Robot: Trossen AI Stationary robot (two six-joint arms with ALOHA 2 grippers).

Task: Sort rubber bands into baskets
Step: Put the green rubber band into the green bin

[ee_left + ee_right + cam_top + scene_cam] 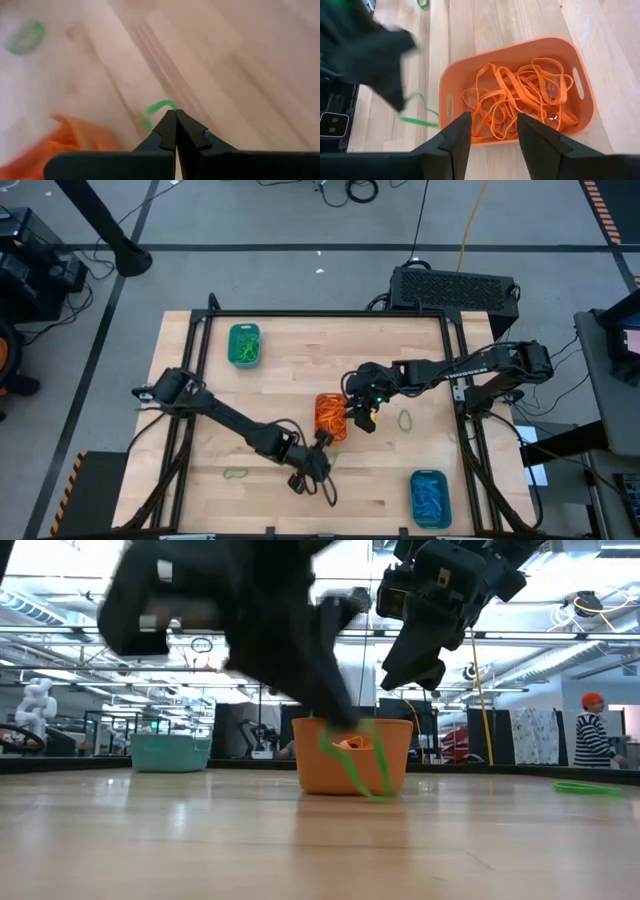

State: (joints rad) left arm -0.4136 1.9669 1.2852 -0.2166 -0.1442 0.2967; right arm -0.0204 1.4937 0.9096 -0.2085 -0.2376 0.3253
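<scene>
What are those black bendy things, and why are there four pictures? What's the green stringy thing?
Those are two robot arms sorting rubber bands by colour. One picture looks down from above, one looks across the table, and one comes from a camera on each wrist. On the wooden table sit a teal basket of green bands, an orange basket of orange bands and another teal basket of blue bands. The left gripper has pinched shut on a green rubber band beside the orange basket. The right gripper hovers open over that basket. Two more green bands lie loose.
</scene>
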